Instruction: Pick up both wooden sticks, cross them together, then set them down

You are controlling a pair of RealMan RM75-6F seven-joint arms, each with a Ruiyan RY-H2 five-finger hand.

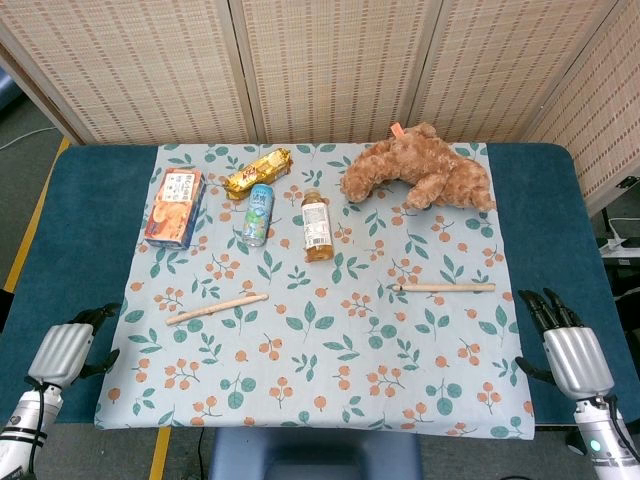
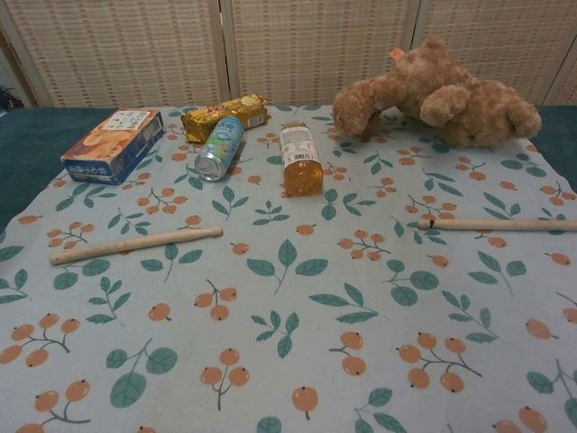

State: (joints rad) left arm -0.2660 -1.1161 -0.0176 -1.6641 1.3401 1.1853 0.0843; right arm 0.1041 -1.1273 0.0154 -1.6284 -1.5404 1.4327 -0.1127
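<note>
Both wooden sticks lie flat on the leaf-and-berry cloth (image 1: 320, 370) covering the counter (image 1: 80, 230), well apart from each other. Left stick (image 1: 217, 308) sits on the left half, angled slightly, far end higher. Right stick (image 1: 444, 287) lies nearly level on the right half.

Left hand (image 1: 68, 348) rests off the cloth's near-left corner, over bare counter, fingers (image 1: 100, 314) apart and holding nothing. Right hand (image 1: 568, 350) sits off the near-right corner, fingers (image 1: 545, 305) spread and pointing away from the robot, nothing held. Neither hand touches a stick; neither shows in the chest view.

Far half of cloth: snack box (image 1: 175, 206), gold snack packet (image 1: 257, 172), drink can (image 1: 258, 214) on its side, amber tea bottle (image 1: 317, 226) lying down, brown plush bear (image 1: 420, 168) at far right.
</note>
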